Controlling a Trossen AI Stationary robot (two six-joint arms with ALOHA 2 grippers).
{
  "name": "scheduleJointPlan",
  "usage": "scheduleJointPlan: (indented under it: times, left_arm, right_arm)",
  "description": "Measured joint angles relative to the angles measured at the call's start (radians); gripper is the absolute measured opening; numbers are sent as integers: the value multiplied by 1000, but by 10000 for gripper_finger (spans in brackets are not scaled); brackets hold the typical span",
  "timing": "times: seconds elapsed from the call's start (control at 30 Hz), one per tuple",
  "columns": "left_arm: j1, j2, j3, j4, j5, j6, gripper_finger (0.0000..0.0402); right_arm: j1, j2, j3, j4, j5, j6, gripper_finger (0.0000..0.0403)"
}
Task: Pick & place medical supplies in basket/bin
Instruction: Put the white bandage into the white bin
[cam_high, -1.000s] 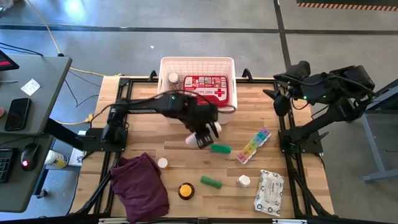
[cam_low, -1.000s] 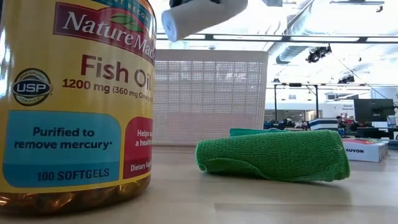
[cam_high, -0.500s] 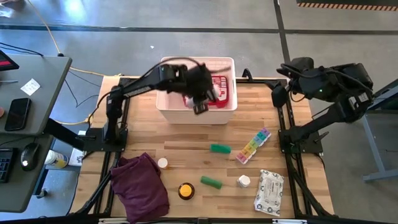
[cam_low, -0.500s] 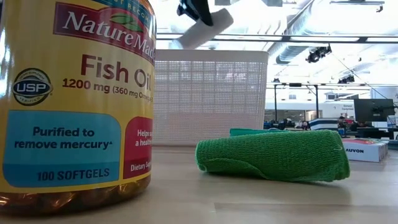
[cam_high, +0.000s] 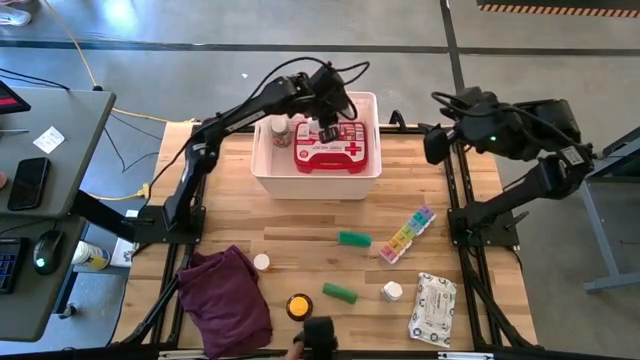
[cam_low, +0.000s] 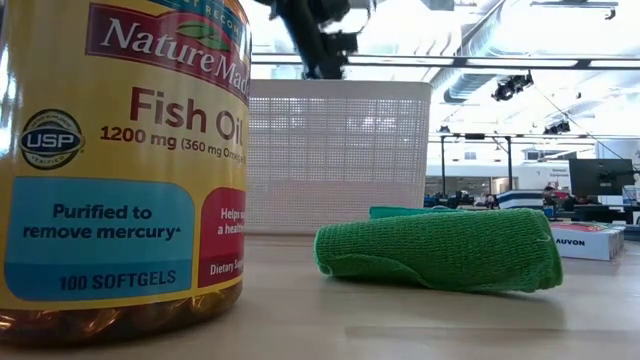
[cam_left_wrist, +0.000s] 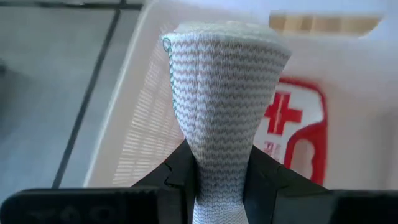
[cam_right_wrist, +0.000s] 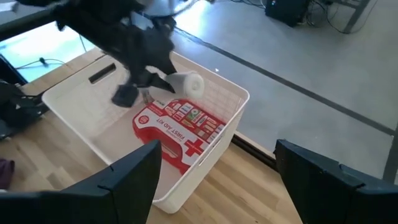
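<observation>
My left gripper (cam_high: 326, 127) hangs over the white basket (cam_high: 263, 172) at the table's far edge, shut on a white ribbed roll (cam_left_wrist: 224, 81). The right wrist view shows the roll (cam_right_wrist: 185, 82) too. Inside the basket lie a red first-aid case (cam_high: 338, 150) and a small bottle (cam_high: 279, 130). My right gripper (cam_high: 433, 146) waits open and high beyond the basket's right side, with nothing between its fingers (cam_right_wrist: 134, 177). My left gripper pinches the white roll's near end (cam_left_wrist: 219, 177) between its two fingers, and the roll is squeezed narrow there. The fingers slant down from the table's left and near side. The roll sticks out past them, lifted clear above the basket's inside and the red case.
On the table lie two green rolls (cam_high: 354, 239) (cam_high: 339, 292), a rainbow pill organiser (cam_high: 407, 234), a white bottle (cam_high: 392, 291), a wipes pack (cam_high: 433, 308), a yellow-lidded bottle (cam_high: 298, 306), a small white bottle (cam_high: 261, 262) and a purple cloth (cam_high: 225, 300). The fish oil bottle (cam_low: 120, 160) fills the low view's left.
My left gripper has carried the white roll from above the table's middle toward the far edge and now holds it over the basket. Its wrist has rolled on the way, and it has stayed shut on the roll.
</observation>
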Motion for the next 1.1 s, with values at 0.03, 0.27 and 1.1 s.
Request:
scheduleJointPlan:
  times: [0.03, 0.27, 1.1]
  left_arm:
    - [7, 14, 0, 3, 2, 14, 128]
    - [29, 104, 0, 115, 13, 63, 128]
    - [28, 213, 2, 246, -100, 77, 240]
  right_arm:
    - [-4, 4, 0, 0, -1, 0, 304]
    - [-41, 32, 0, -1, -8, 0, 304]
    - [-92, 41, 0, -1, -87, 52, 304]
